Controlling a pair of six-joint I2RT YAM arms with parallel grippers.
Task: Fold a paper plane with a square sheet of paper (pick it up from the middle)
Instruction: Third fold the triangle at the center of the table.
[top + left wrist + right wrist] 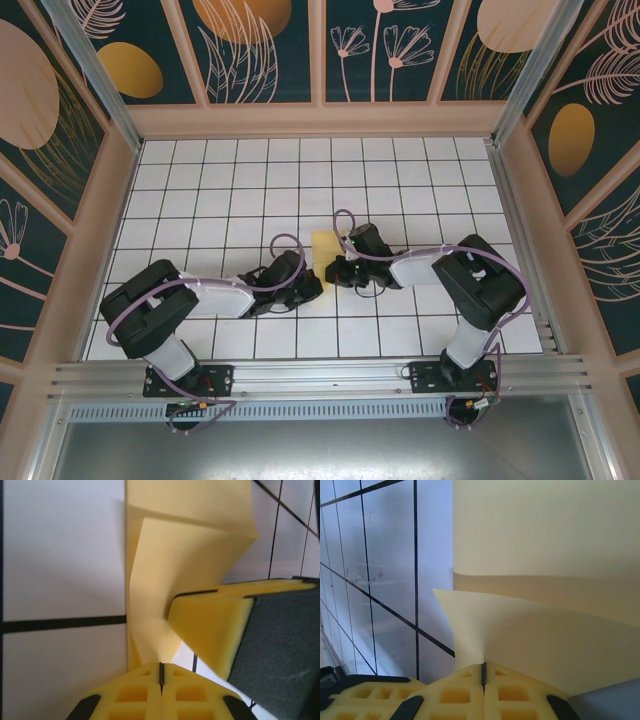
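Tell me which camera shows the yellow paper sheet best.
The left wrist view: the square sheet of paper lies close up, its raised flap and crease sharp, an edge pinched in the shut left tool. The right wrist view shows it paler, washed out; the top view, just a small patch between the arms.

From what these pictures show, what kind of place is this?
Probably a robot test cell: a white tiled table boxed in by aluminium rails and patterned wall panels, left arm and right arm bolted at its near edge.
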